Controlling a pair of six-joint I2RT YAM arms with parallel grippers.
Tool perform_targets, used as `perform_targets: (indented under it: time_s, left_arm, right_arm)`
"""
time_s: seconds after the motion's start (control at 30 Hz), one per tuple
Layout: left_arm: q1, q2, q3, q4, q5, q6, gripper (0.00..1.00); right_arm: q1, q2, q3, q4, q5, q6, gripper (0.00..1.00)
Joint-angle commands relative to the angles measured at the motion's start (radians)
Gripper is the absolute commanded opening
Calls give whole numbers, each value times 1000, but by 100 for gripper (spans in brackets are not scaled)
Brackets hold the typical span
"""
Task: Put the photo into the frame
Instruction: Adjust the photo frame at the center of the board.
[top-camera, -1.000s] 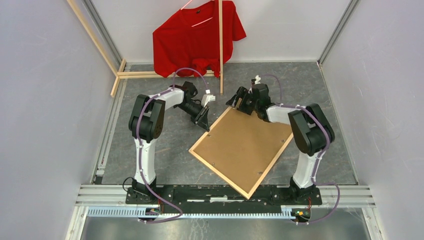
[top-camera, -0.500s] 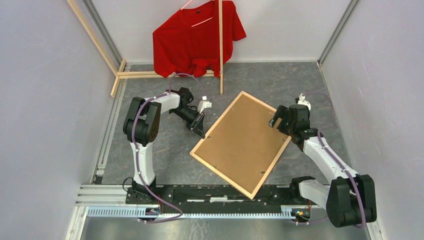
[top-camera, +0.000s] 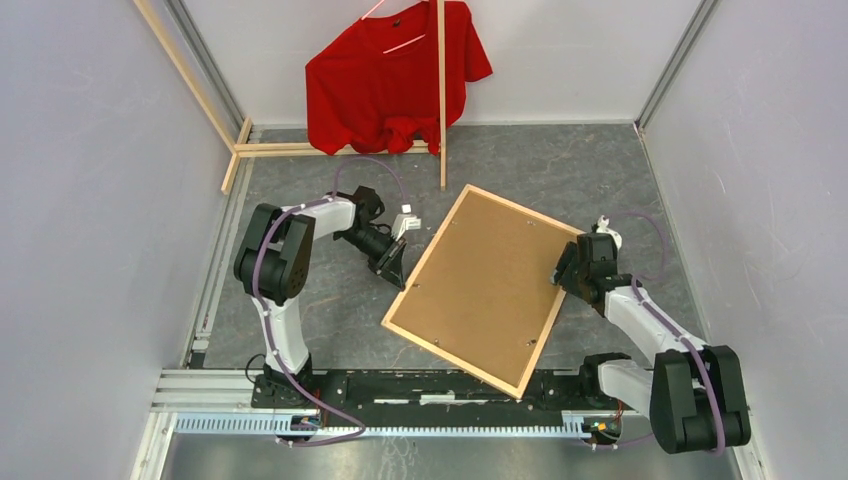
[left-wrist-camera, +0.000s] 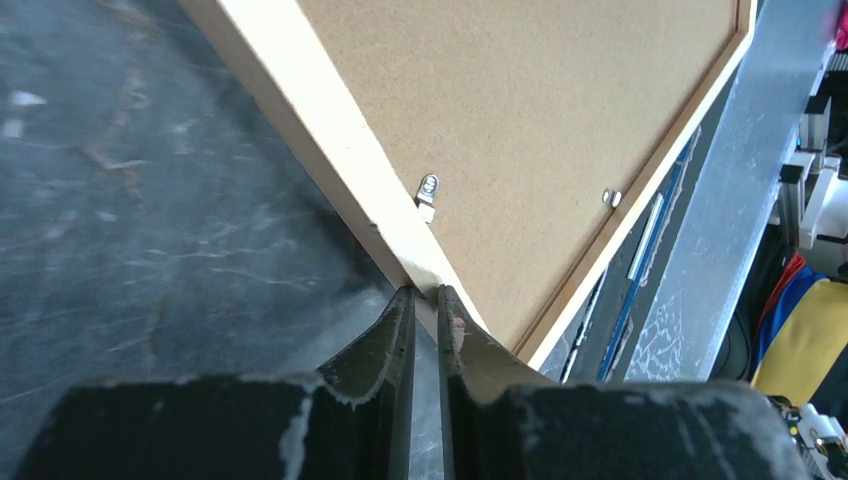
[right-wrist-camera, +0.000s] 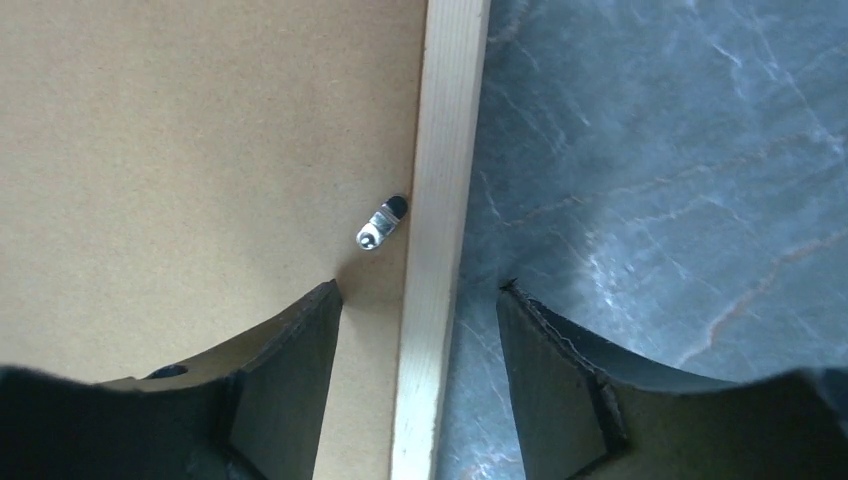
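Left fingers (left-wrist-camera: 385, 345): drawn almost together, a thin slit between them; tips at the outer strip of the frame (top-camera: 451, 359). Whether they pinch it cannot be told.
Right fingers (right-wrist-camera: 300, 345): apart, straddling the frame's opposite strip, one over the backing board (top-camera: 485, 285), one over the table (top-camera: 335, 300); neither touches the strip.
Left gripper (top-camera: 392, 264): left of centre, at the frame's left edge.
Right gripper (top-camera: 561, 275): right of centre, at the frame's right edge.
Frame: centre of the overhead view, flat on the table, skewed, brown backing uppermost.
Metal turn-clip (right-wrist-camera: 380, 225): on the backing beside the strip, just ahead of the right fingers.
Red shirt (top-camera: 390, 80): upper centre, against the back wall.
Wooden rack: upper left and centre.
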Motion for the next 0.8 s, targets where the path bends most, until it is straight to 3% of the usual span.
perform_targets:
  time_s: [0.0,0.17,0.3,0.5,0.77]
  left_arm:
    - [-67,-29,-76,-17,-81,37,16]
    - [-117,-44,-106,-17,-82,41,15]
    - [-159,-64,-104,-55,-70,73,15]
    - [-203,-77,-67,-139,-54,123,15]
    - [-238,-83,-61,-184,-42,167,15]
  right_arm:
    - [0,46,-6,112,-120,7,58]
    - [3,35,-15,135,-191,4,31]
    - [3,17,-12,128,-254,-10,22]
    - [26,20,30,111,-360,-68,19]
    - [142,243,183,134,-408,-107,26]
